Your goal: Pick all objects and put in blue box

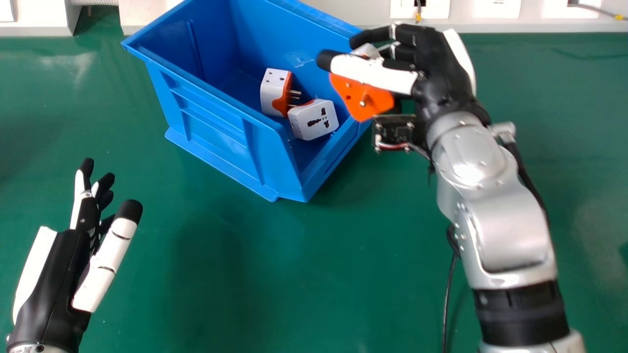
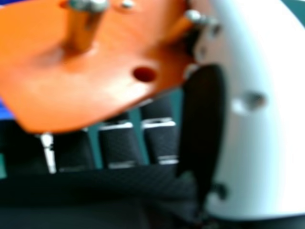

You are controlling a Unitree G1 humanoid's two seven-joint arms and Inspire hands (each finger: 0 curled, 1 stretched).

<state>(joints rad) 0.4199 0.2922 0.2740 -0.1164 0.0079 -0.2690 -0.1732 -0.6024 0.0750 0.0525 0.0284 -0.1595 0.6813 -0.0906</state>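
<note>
Beyond blue box (image 1: 216, 139), wall plates (image 1: 434, 10), cable (image 1: 418, 10)

**Holds right hand (image 1: 434, 73) far out, left hand (image 1: 51, 279) near**

Has the silver right forearm (image 1: 495, 220) slanting inward from the bottom edge of the head view, at the right. Bends the right fingers (image 1: 375, 35) in a grasp, with the right thumb (image 1: 373, 71) opposite, pointing to the view's left. Shows that thumb large at the right of the right hand view. Holds the left hand at the lower left, left fingers (image 1: 86, 171) loose and pointing away, left thumb (image 1: 104, 269) angled outward from them.
</note>
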